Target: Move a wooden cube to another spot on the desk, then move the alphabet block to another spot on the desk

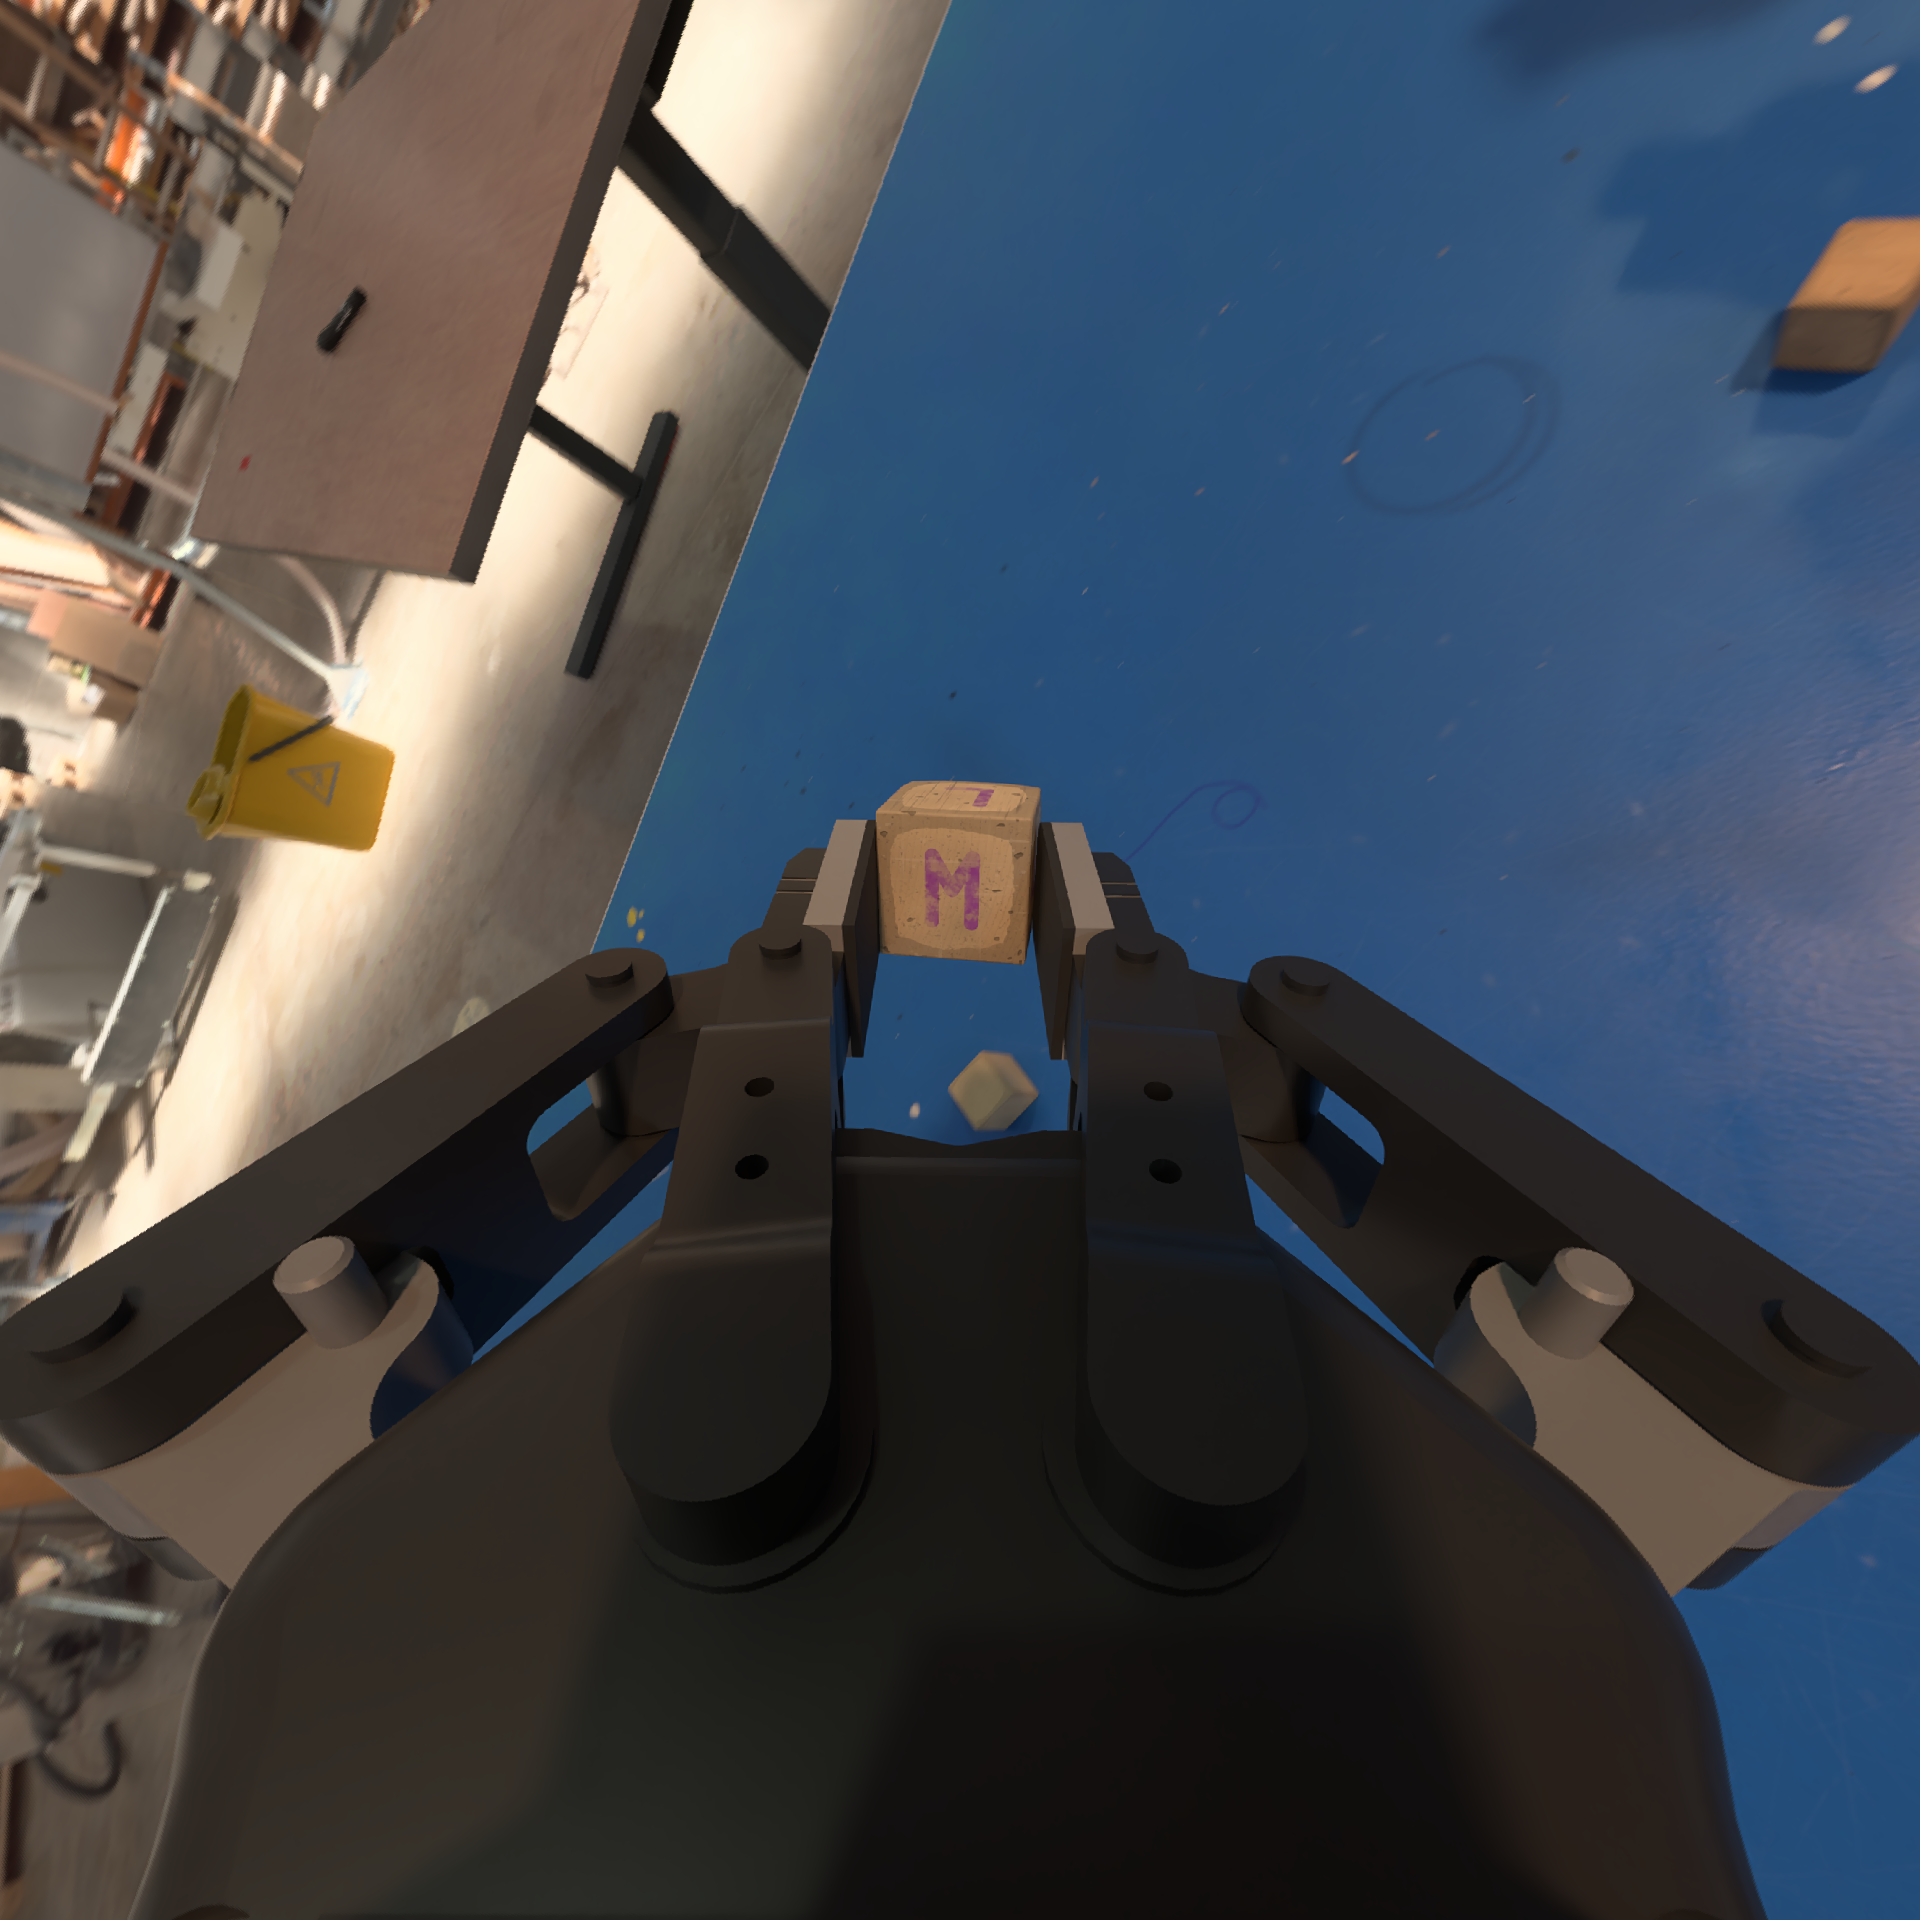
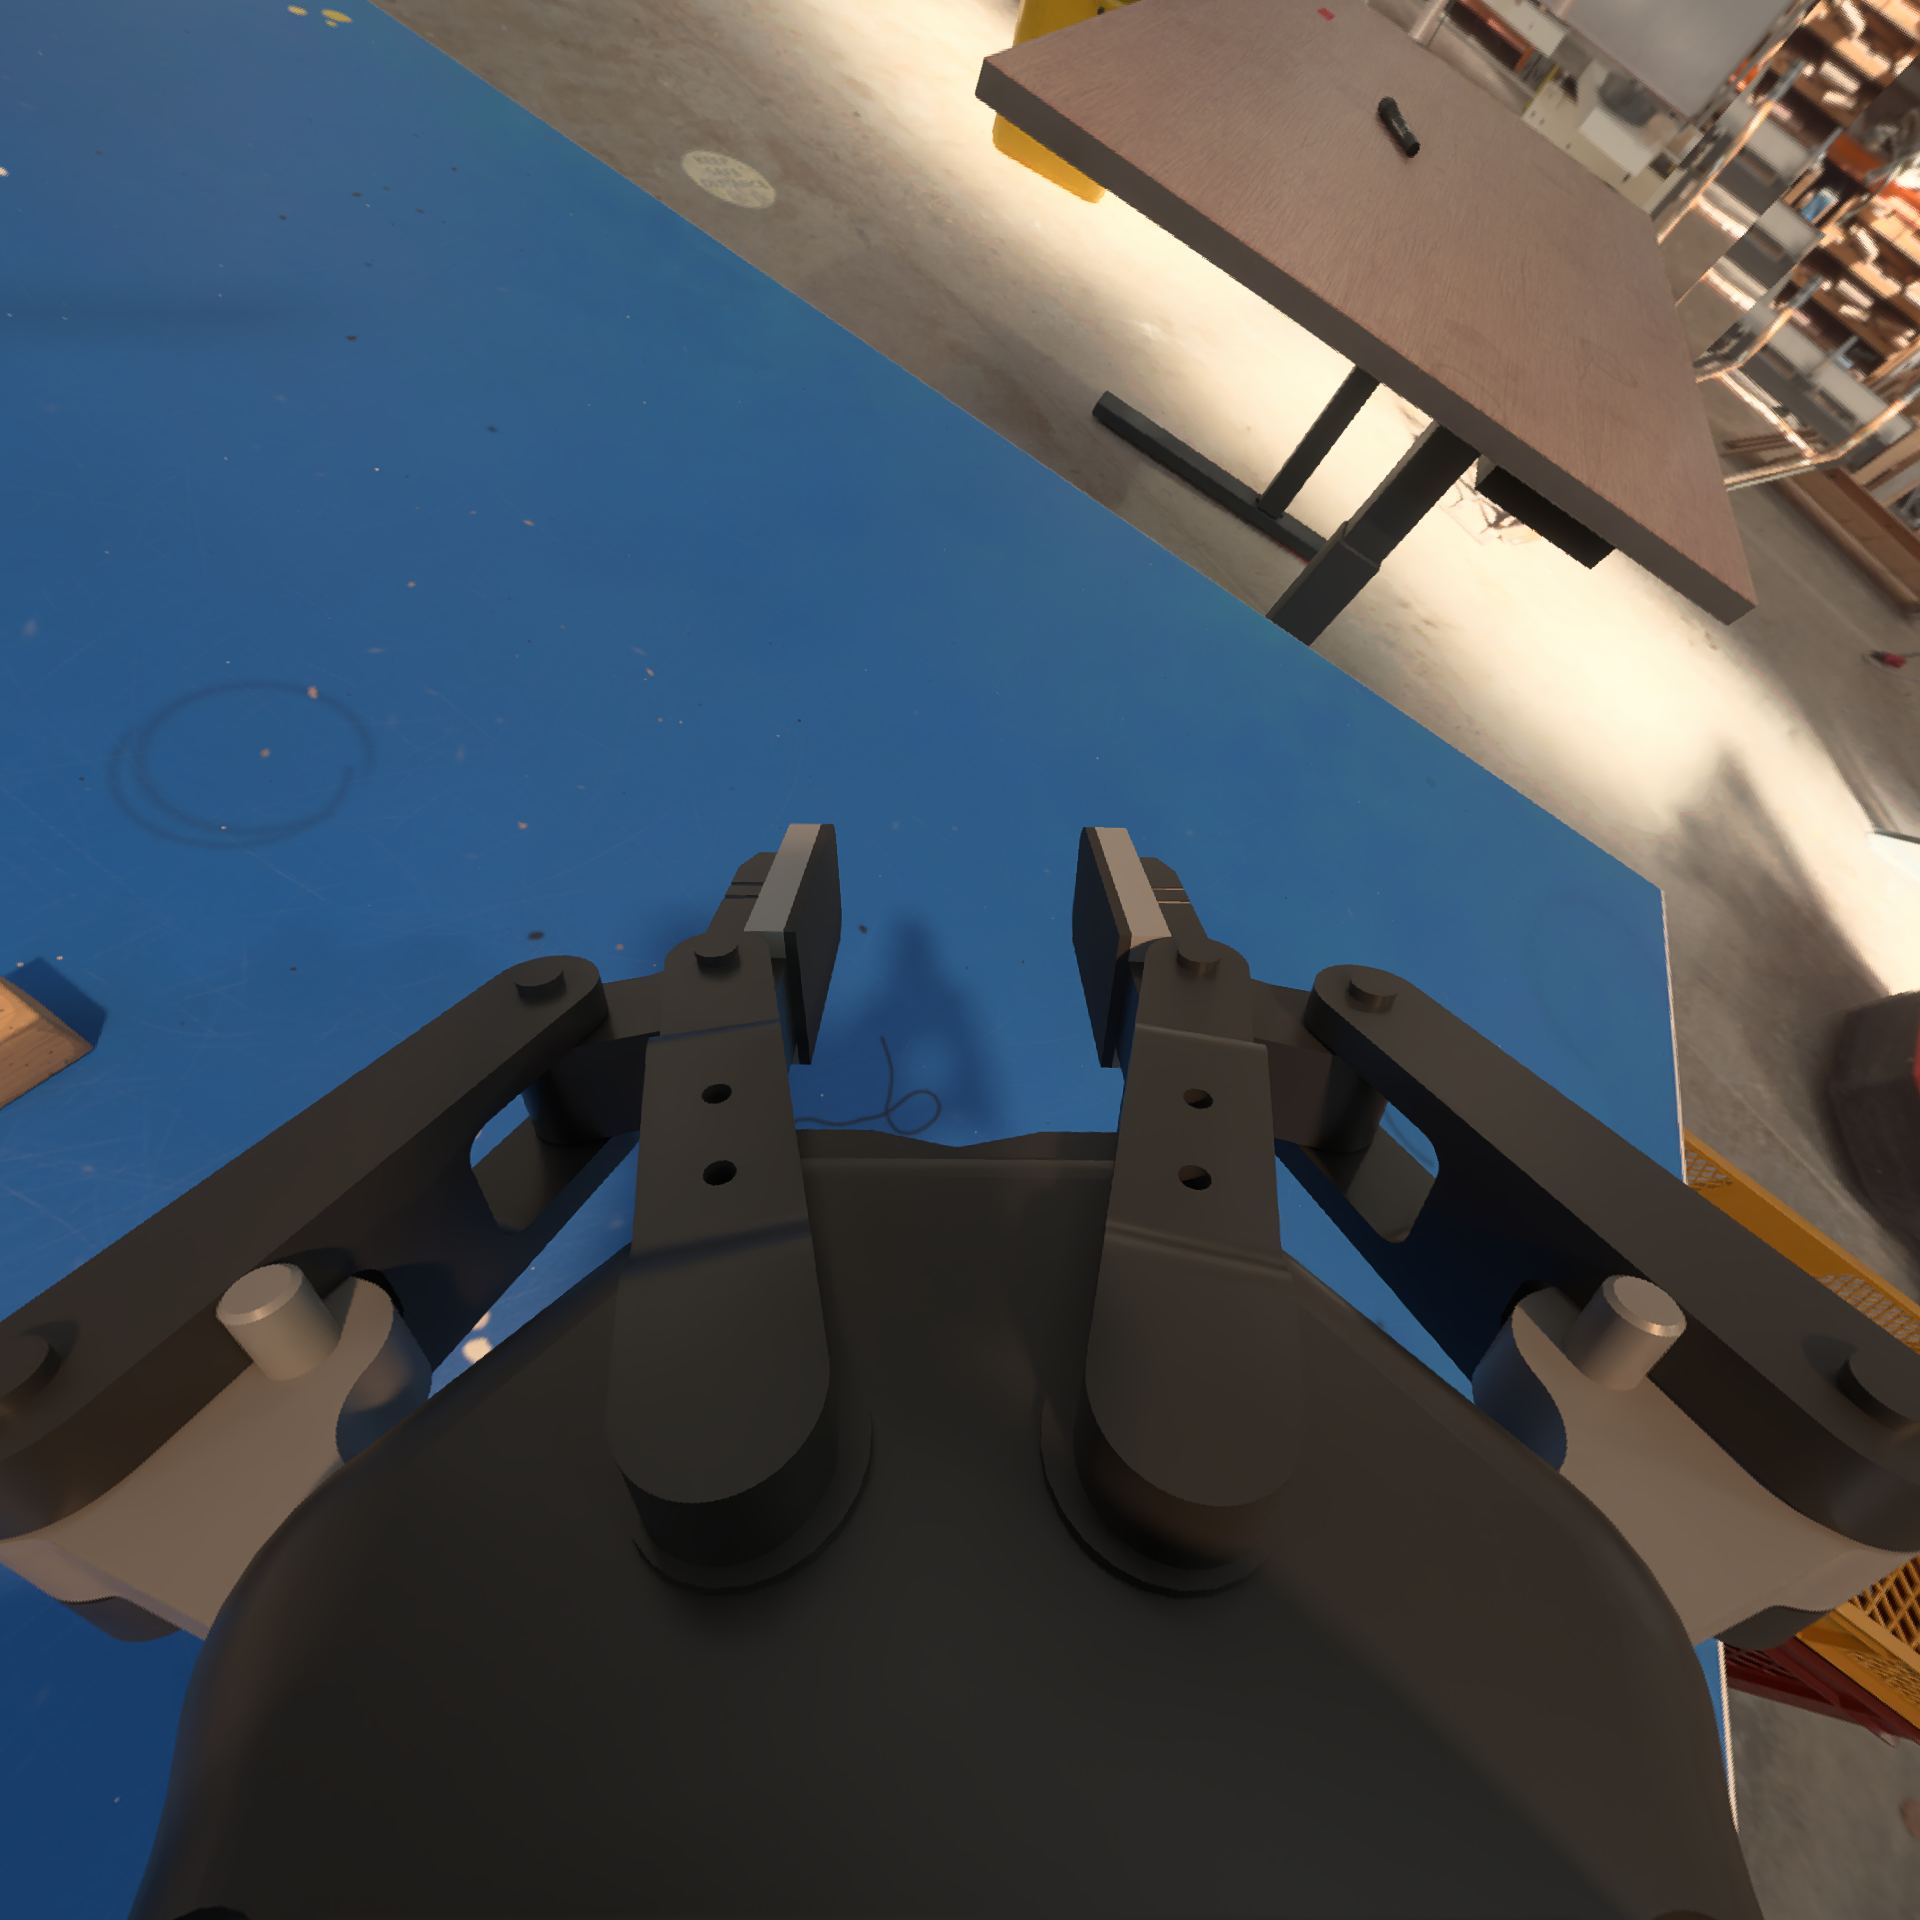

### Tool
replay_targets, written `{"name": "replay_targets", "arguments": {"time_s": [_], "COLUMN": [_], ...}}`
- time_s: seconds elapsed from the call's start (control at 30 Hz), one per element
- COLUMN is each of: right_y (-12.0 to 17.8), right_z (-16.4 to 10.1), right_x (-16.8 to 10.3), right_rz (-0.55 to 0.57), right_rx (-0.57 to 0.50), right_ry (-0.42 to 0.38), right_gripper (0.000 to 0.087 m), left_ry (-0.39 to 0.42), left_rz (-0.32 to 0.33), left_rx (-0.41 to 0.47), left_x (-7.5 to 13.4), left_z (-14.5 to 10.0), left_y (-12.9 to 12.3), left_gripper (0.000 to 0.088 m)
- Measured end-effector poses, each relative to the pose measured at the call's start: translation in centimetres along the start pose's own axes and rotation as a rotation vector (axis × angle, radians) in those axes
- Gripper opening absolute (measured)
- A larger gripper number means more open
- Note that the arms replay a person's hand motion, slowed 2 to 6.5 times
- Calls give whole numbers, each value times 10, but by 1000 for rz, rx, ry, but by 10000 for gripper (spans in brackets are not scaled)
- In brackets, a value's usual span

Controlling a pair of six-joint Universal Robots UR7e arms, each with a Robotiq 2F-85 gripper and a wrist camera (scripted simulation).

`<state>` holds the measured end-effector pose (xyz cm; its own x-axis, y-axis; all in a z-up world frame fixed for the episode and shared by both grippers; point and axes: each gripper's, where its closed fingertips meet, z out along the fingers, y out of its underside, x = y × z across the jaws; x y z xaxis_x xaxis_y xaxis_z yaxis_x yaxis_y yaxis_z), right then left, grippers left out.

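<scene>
My left gripper is shut on the alphabet block, a tan wooden cube with a purple letter on its near face, and holds it above the blue desk. A plain wooden cube lies on the desk at the far right of the left wrist view; its corner also shows at the left edge of the right wrist view. A small pale cube lies on the desk below the left gripper. My right gripper is open and empty above the blue desk.
The desk edge runs diagonally with concrete floor beyond. A brown side table with a small black object stands off the desk. A yellow bucket sits on the floor. A yellow crate is below the desk's right corner.
</scene>
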<state>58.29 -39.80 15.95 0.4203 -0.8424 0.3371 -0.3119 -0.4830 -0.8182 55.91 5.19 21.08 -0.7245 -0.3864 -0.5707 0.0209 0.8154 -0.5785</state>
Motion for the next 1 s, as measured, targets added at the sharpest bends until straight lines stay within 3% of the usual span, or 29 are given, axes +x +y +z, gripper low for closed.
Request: {"name": "replay_targets", "arguments": {"time_s": [0.4, 0.67, 1.0], "right_y": [-1, -1, -3], "right_z": [1, 2, 2], "right_x": [-2, -5, -8], "right_rz": [-4, -11, -25], "right_rx": [-2, -5, -9], "right_ry": [-5, -10, -14], "right_gripper": [410, 410, 410], "left_ry": [180, 285, 408], "left_rz": [88, 163, 225], "left_rx": [83, 48, -24], "left_x": [62, 110, 164], "left_z": [22, 51, 88], "left_y": [-56, -75, -82], "left_gripper": [268, 268, 268]}}
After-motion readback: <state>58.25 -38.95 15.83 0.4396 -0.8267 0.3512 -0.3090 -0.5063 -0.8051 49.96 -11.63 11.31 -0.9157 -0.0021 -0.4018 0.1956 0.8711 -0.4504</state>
